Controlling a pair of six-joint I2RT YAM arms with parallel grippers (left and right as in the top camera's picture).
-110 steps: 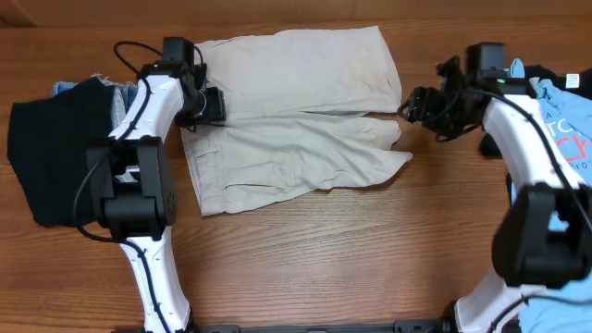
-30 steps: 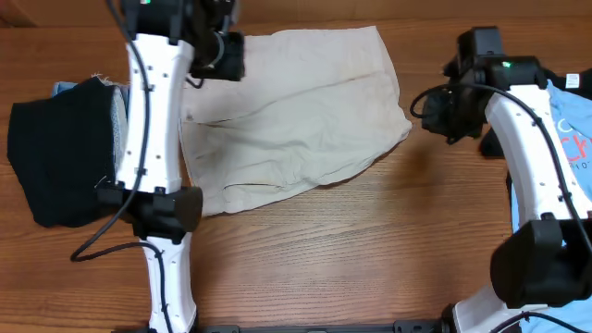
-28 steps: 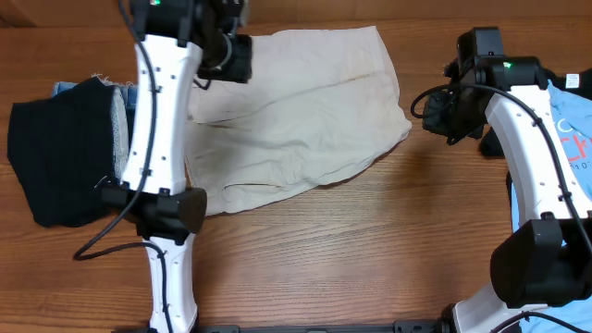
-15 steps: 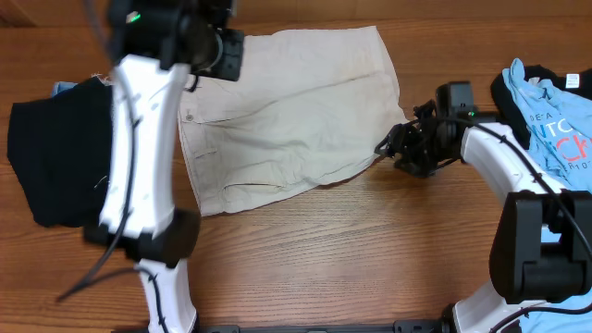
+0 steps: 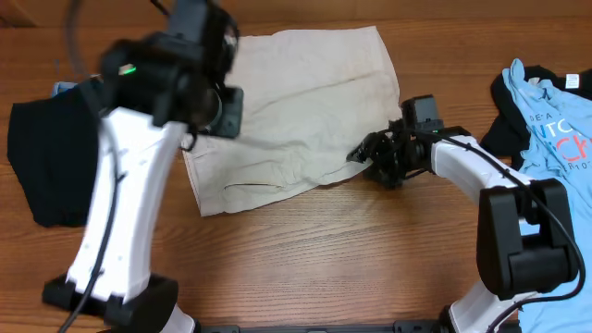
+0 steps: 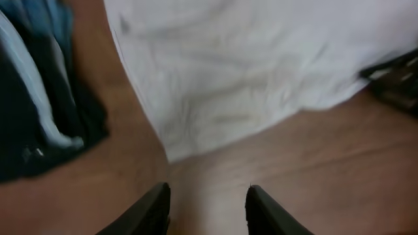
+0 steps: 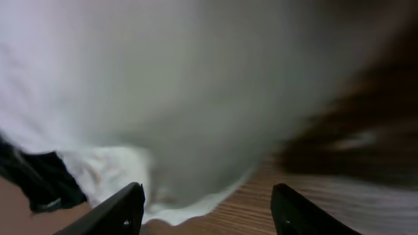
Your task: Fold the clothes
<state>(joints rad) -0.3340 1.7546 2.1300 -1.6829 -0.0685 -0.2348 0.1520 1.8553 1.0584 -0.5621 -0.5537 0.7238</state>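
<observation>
On the wooden table (image 5: 351, 259), the pale beige shorts (image 5: 305, 111) lie flat with light creases, and they serve as the reference for all positions below

1. Shorts: the waistband edge faces the left arm and the leg hems face the right arm. The cloth rests wholly on the table and neither arm lifts any part of it.

2. Left gripper (image 6: 206, 209): it hangs above the waistband side of the shorts, near the middle of that side. In the left wrist view the two fingers (image 6: 147, 209) stand apart with bare wood between them. Nothing is pinched. That view is motion-blurred.

3. Right gripper (image 5: 363, 155): it sits low at the hem side of the shorts, at the lower hem corner. In the right wrist view the fingers (image 7: 117, 209) are spread wide, and pale cloth fills the frame beyond them. That view is heavily blurred, so contact between fingertips and cloth cannot be confirmed. No cloth is seen clamped between the fingers.

4. Other garments: a black garment (image 5: 51, 166) lies beyond the waistband side, apart from the shorts, with a strip of blue fabric (image 6: 39, 19) beside it. A light blue shirt (image 5: 555, 120) lies well beyond the hem side, partly over a dark garment (image 5: 499, 139)
</observation>
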